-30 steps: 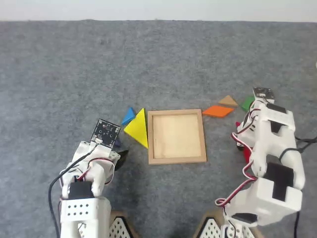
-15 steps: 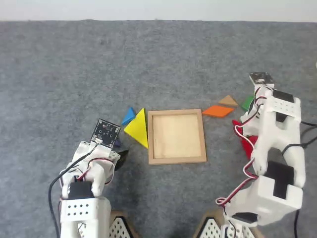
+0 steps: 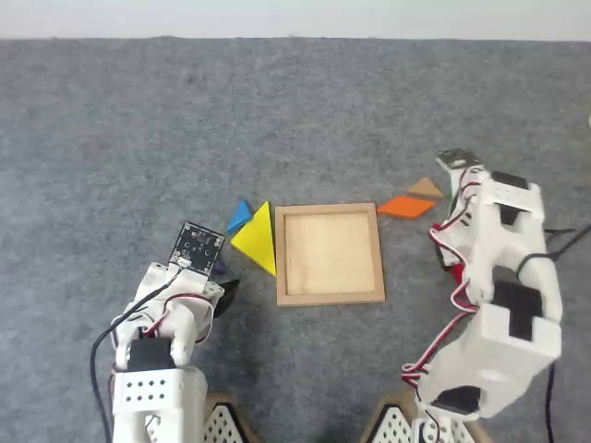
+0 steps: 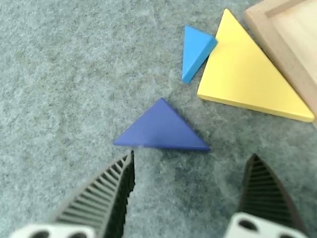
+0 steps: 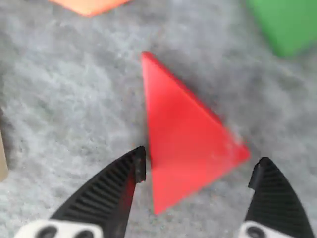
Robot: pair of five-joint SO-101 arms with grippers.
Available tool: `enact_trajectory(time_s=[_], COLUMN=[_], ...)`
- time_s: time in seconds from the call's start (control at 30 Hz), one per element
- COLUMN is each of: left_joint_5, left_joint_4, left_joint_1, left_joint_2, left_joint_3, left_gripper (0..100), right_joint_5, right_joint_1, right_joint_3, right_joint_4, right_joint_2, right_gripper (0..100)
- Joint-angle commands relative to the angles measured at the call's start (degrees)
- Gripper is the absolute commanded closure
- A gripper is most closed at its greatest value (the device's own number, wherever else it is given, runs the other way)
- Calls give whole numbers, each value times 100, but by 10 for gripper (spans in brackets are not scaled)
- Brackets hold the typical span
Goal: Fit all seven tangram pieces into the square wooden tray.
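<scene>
Wooden tray (image 3: 330,296) lies bare inside; left gripper (image 4: 191,157) gapes by dark-blue triangle (image 4: 161,131), right gripper (image 5: 202,157) astride red triangle (image 5: 183,144), neither holding.

The high camera is looking steeply down from above and behind the two arm bases, facing out over the grey counter (image 3: 138,120). It is sitting far enough off to be taking in the left arm (image 3: 157,341), the right arm (image 3: 499,277) and the whole wooden tray (image 3: 281,254).

The left wrist camera is looking down at close range past the left fingers (image 4: 106,193). It is showing the dark blue triangle (image 4: 161,130), the light blue triangle (image 4: 195,45), the yellow triangle (image 4: 245,82) and a tray corner, and is sharing the last three with the high view.

The right wrist camera is sitting even closer, looking past the right fingers (image 5: 109,188) at the red triangle (image 5: 185,134). It is sharing the orange piece (image 5: 86,5) with the high view.
</scene>
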Motion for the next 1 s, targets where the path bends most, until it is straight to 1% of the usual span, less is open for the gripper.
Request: enact_trajectory(time_s=[0.0, 0.33, 0.4, 0.53, 0.63, 0.83, 0.97], left_joint_5=[-62, -62, -62, -62, -62, -62, -62], left_joint_4=[-123, -123, -123, -123, -123, -123, -123], left_joint_1=[18, 18, 18, 18, 18, 18, 18], left_joint_2=[-62, -62, -62, -62, -62, -62, -62], left_joint_3=[-57, -57, -57, -57, -57, -57, -57], left_gripper=[665, 665, 665, 665, 665, 665, 665], right_joint_5=[132, 141, 123, 123, 88, -299, -659], right_joint_1=[-171, -198, -198, -189, -171, -154, -198], right_joint_3=[-308, -325, -299, -299, -299, -334, -316], right_joint_4=[-268, -374, -356, -365, -374, -330, -259], right_joint_2=[84, 136, 145, 154, 154, 57, -330], right_gripper=[667, 675, 720, 860, 850, 854, 854])
